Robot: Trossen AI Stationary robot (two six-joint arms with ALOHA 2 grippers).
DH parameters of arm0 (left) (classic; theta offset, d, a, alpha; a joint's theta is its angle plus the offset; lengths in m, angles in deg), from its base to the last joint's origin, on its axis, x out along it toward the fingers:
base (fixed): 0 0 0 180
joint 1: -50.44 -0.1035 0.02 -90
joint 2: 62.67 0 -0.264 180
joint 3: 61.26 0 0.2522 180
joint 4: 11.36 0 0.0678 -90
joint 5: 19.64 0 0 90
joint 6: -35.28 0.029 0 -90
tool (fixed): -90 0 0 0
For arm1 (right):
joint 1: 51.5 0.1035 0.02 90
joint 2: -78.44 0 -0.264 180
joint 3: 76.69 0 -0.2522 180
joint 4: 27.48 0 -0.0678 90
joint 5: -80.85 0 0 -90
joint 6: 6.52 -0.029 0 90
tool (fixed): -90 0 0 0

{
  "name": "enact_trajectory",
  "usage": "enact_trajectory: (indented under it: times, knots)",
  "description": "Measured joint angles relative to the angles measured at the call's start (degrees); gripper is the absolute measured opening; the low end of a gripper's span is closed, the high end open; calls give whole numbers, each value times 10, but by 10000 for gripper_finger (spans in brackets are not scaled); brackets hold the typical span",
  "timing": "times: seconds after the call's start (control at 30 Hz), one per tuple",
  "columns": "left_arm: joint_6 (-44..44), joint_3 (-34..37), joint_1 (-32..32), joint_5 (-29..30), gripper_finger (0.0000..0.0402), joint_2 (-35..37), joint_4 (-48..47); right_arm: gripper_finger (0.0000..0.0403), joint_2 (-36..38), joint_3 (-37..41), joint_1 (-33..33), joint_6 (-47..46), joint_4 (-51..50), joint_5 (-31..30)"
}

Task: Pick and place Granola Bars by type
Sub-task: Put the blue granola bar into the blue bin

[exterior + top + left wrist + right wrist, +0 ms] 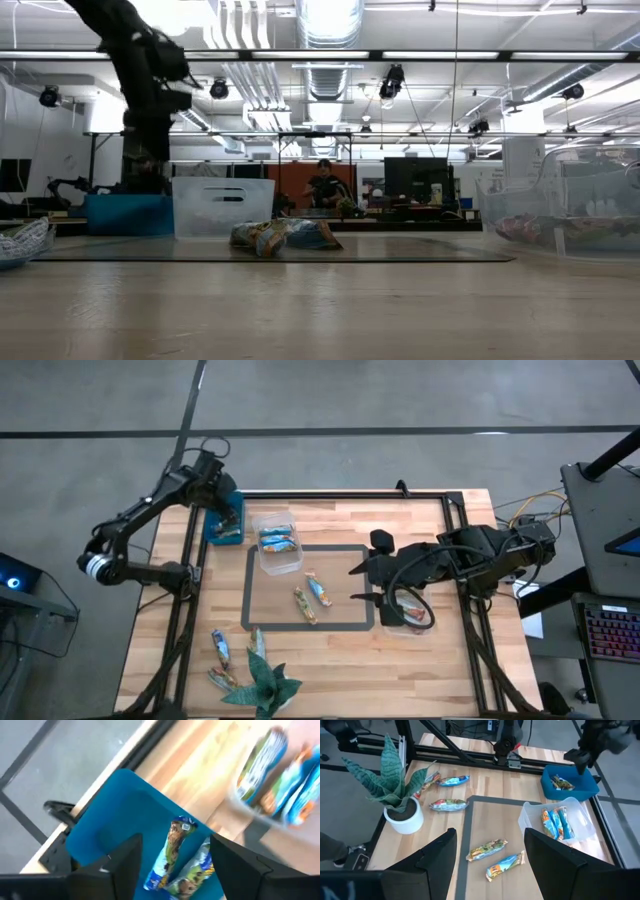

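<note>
Two brown/gold granola bars (pixel 175 851) lie in a blue bin (pixel 222 520) at the table's far left. My left gripper (pixel 175 870) hovers open over this bin, touching nothing. Blue-wrapped bars (pixel 278 541) lie in a clear tub (pixel 292 563) beside the bin. Two loose bars (pixel 312 598) lie inside the taped rectangle, and in the right wrist view these bars (pixel 495 856) show between my fingers. Three more bars (pixel 220 658) lie near the table's left front corner. My right gripper (pixel 362 584) is open at the rectangle's right edge, holding nothing.
A green plant figure in a white pot (pixel 262 682) stands at the near edge beside the three left bars. A second clear tub (pixel 408 615) with bars sits under the right arm. A black frame (pixel 400 493) borders the table. A person (pixel 322 186) is in the room behind.
</note>
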Motion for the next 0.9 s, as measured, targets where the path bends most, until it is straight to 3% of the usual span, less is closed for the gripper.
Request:
enact_trajectory:
  times: [0.3,0.53,0.9]
  knots:
    - [-254,-59,9,-3,217,90,-109,224,7,0,-4,33,19,-9]
    - [-352,-94,33,-42,217,158,-147,224,52,25,-4,52,60,7]
    - [-489,-109,63,-68,217,244,-167,224,224,201,-3,19,128,7]
